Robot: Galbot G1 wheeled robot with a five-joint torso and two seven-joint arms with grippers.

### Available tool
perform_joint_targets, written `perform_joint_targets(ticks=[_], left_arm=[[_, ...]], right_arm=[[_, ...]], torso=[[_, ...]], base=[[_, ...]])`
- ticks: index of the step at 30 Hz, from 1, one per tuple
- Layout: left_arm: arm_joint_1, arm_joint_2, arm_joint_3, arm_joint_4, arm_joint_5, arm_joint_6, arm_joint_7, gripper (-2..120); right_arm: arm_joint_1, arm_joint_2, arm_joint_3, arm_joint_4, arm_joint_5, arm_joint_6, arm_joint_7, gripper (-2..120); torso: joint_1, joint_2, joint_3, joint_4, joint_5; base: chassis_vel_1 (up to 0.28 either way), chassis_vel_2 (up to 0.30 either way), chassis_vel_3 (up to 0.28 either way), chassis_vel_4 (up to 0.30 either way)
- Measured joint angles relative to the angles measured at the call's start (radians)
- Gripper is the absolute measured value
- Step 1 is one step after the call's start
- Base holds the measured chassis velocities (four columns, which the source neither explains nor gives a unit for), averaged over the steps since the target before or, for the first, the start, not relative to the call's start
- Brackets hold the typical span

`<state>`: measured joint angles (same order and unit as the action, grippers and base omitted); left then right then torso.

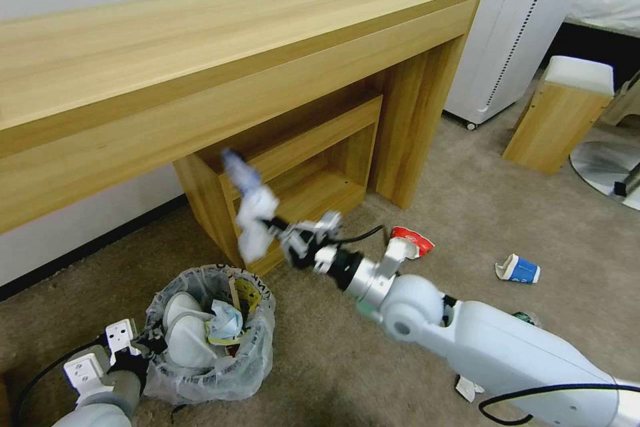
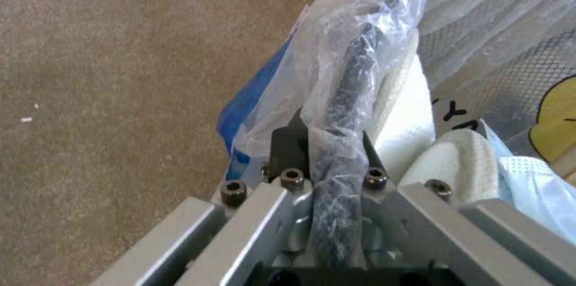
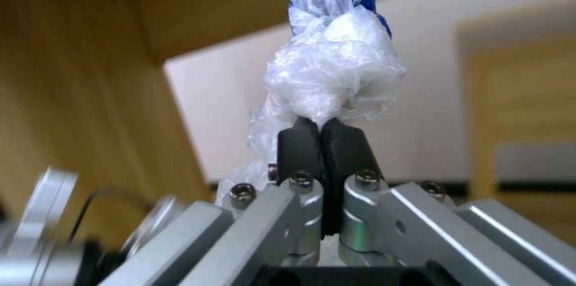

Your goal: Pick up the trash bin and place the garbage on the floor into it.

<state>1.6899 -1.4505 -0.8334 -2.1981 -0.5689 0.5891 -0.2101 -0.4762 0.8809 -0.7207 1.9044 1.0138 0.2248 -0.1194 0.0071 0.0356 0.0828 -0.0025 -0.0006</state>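
Beige carpet, the floor [image 1: 373,373], spreads under a long wooden worktop [image 1: 200,47] with a low shelf unit [image 1: 313,173] tucked beneath it, and we read the scene from our left across. At far left our left pincer [image 1: 137,350] is clamped on the rim of the trash bin [image 1: 260,353]; in the left wrist view the black pads pinch the bag-wrapped rim [image 2: 342,110] between them. We judge the bin already well filled: two white slippers [image 1: 183,330], a pale blue crumple [image 1: 225,321] and a wooden stick [image 1: 234,290] sit inside the liner. Next over, above and just right of the bin's mouth, our right pincer [image 1: 272,225] is closed tight on a crumpled white and blue plastic wrapper [image 1: 252,213], its pads meeting on a thin fold in the right wrist view [image 3: 336,92], so we take this piece as in transit and not yet dropped. Left to do, as we judge it: a red packet [image 1: 415,240] lies close behind the right wrist, a blue and white paper cup [image 1: 519,269] lies farther right on open carpet, and a white scrap [image 1: 469,388] peeks from under the right arm. For room, the shelf unit's near corner stands just behind the bin and close to the held wrapper, so that edge is the tight side; carpet in front of the bin is open. Farther right a wooden stool [image 1: 563,117] and a white cabinet [image 1: 520,27] stand well apart from the remaining litter.
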Motion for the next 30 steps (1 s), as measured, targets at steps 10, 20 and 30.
perform_joint_targets(ticks=[10, 20, 30], left_arm=[[0.008, -0.005, -0.004, -0.019, -0.001, 0.0, 0.0, 1], [0.013, -0.013, -0.005, -0.03, 0.0, -0.001, 0.002, 1], [0.014, -0.019, -0.004, -0.035, 0.003, -0.001, 0.003, 1]], right_arm=[[0.073, 0.042, -0.182, -0.054, -0.03, -0.03, 0.041, 0], [0.167, 0.07, -0.312, -0.131, -0.05, -0.045, 0.063, 0], [0.214, 0.105, -0.373, -0.194, -0.053, -0.051, 0.071, 0]], torso=[[0.0, 0.0, 0.0, 0.0, -0.0001], [0.0, 0.0, 0.0, 0.0, 0.0], [0.0, 0.0, 0.0, -0.0001, -0.0001]], base=[[0.0, 0.0, 0.0, 0.0], [0.0, 0.0, 0.0, 0.0], [0.0, 0.0, 0.0, 0.0]])
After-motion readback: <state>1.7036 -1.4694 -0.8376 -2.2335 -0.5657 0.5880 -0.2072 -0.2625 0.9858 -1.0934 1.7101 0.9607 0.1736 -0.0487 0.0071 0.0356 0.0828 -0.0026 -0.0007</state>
